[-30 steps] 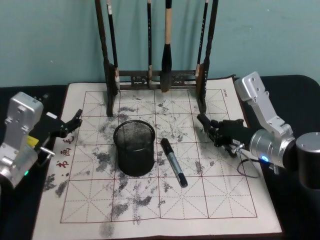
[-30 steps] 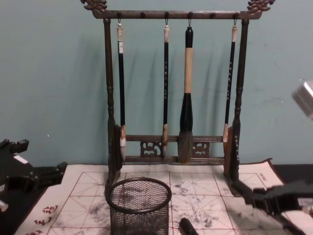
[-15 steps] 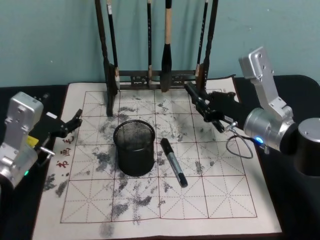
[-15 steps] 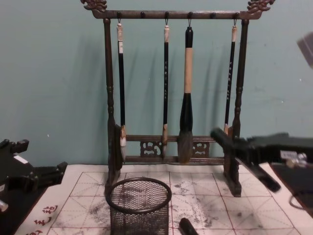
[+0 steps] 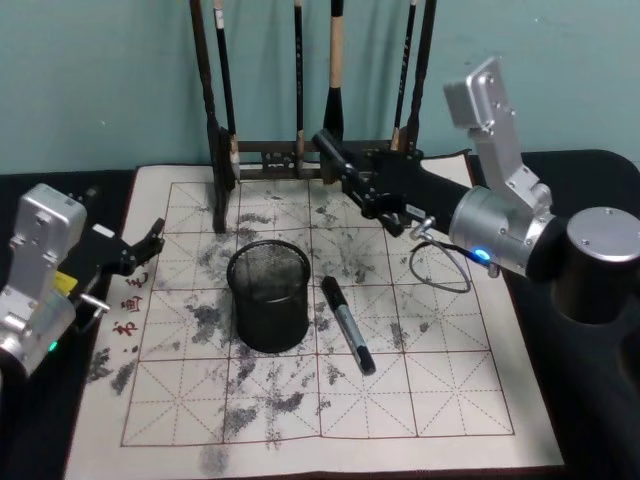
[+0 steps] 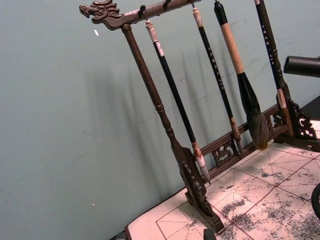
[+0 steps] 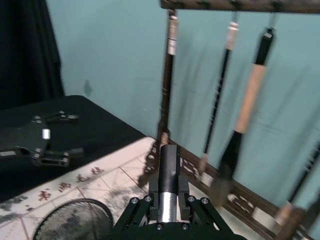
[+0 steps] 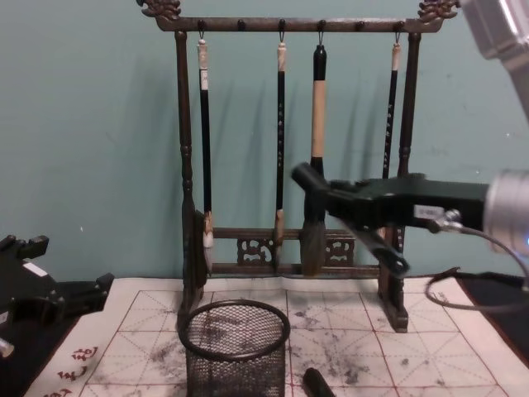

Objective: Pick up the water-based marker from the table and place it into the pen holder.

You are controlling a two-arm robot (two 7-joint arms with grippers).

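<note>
A water-based marker with a black cap and grey barrel lies on the table's cream mat, just right of the pen holder, a black mesh cup. Its cap end also shows in the chest view, beside the pen holder. My right gripper hovers high, behind and right of the pen holder. It is shut on a second black-and-silver marker whose tip points toward the rack. My left gripper rests open at the mat's left edge.
A tall dark wooden brush rack with several hanging brushes stands along the mat's back edge, close behind my right gripper. A looped cable hangs under the right wrist. The mat's front strip is bare, ink-stained paper.
My right gripper has risen from the mat's right side and swung left, to in front of the rack. The left arm and the marker on the mat have not moved.
</note>
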